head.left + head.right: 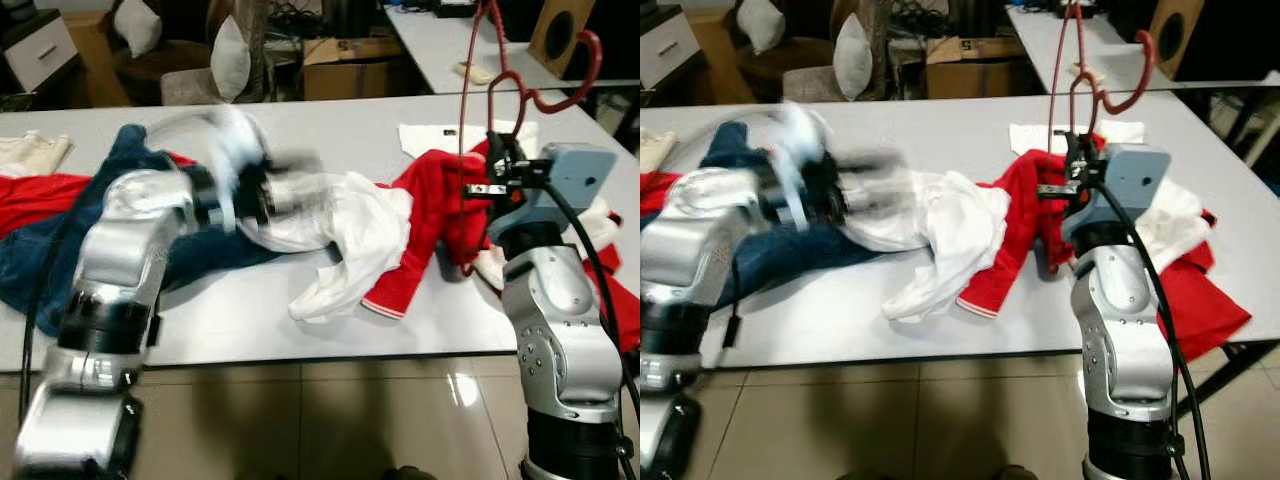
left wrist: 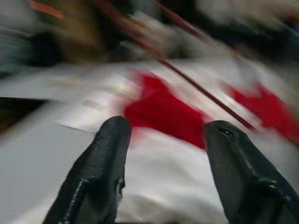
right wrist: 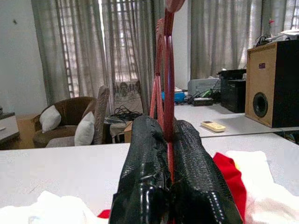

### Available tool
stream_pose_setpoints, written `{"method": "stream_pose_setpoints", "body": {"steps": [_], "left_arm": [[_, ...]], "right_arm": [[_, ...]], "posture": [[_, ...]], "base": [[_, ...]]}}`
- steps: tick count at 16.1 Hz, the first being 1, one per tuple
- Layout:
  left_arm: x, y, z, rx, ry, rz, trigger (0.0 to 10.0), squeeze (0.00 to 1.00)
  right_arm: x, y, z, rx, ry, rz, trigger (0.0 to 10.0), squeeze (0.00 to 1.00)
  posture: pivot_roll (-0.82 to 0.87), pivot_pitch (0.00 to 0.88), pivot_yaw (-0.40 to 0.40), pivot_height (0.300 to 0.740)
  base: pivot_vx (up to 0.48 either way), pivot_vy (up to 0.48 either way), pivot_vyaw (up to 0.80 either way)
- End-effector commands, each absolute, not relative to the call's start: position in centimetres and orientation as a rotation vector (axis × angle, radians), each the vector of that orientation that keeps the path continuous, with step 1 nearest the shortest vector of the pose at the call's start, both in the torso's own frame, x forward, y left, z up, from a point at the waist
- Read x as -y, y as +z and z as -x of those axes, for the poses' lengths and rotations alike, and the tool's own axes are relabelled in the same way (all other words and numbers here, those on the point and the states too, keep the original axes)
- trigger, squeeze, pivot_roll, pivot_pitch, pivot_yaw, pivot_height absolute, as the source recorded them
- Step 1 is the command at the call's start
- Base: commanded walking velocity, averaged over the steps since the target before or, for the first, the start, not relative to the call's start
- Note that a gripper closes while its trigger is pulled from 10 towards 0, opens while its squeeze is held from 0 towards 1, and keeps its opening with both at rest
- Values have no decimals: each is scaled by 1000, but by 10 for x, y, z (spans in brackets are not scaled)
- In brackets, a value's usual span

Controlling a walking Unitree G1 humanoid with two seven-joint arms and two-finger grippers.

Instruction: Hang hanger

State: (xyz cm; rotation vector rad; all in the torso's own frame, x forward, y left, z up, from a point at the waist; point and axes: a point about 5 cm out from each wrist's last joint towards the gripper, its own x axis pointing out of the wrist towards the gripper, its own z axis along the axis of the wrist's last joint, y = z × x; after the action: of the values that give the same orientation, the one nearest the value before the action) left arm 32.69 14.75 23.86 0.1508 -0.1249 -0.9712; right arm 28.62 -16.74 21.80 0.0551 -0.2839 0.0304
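A red hanger (image 1: 520,85) stands upright above the right side of the table, its hook (image 1: 585,65) at the top right. My right gripper (image 1: 497,165) is shut on its lower part, and the red bar (image 3: 168,60) runs up between the black fingers (image 3: 145,163). Below it lies a red garment (image 1: 430,215) beside a white garment (image 1: 345,235). My left gripper (image 2: 163,154) is open, blurred by motion, over the white and red cloth near the table's middle.
A blue garment (image 1: 60,240) and more red cloth (image 1: 35,195) lie at the table's left. The white table (image 1: 230,310) has a bare front strip. Behind stand an armchair with cushions (image 1: 235,45), a cardboard box (image 1: 345,65) and a second table with a speaker (image 1: 560,30).
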Motion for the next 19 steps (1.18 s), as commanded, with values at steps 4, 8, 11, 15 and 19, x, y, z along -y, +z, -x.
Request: {"method": "stream_pose_setpoints", "body": {"steps": [4, 8, 11, 15, 19], "left_arm": [[-174, 194, -312, 72, -495, -42, 10000, 0], [-162, 177, -300, 41, -427, -13, 10000, 0], [-159, 162, -300, -4, -375, -41, 10000, 0], [-154, 159, -298, -13, -343, -53, 10000, 0], [-157, 153, -300, -32, -329, -66, 10000, 0]], "right_arm": [[153, 218, -290, 276, 78, -107, 10000, 0], [139, 209, -288, 233, 150, -67, 10000, 0], [137, 199, -291, 173, 142, -25, 10000, 0], [144, 180, -292, 72, 109, 60, 10000, 0], [133, 175, -288, 65, 138, 41, 10000, 0]], "posture": [[-28, 0, 19, 740], [-26, 0, 10, 740], [-48, 0, 5, 740], [-30, 0, 16, 740], [-53, 0, 26, 740]], "base": [[0, 65, 0], [0, 339, 0], [0, 342, 0], [0, 344, 0], [0, 344, 0]]}}
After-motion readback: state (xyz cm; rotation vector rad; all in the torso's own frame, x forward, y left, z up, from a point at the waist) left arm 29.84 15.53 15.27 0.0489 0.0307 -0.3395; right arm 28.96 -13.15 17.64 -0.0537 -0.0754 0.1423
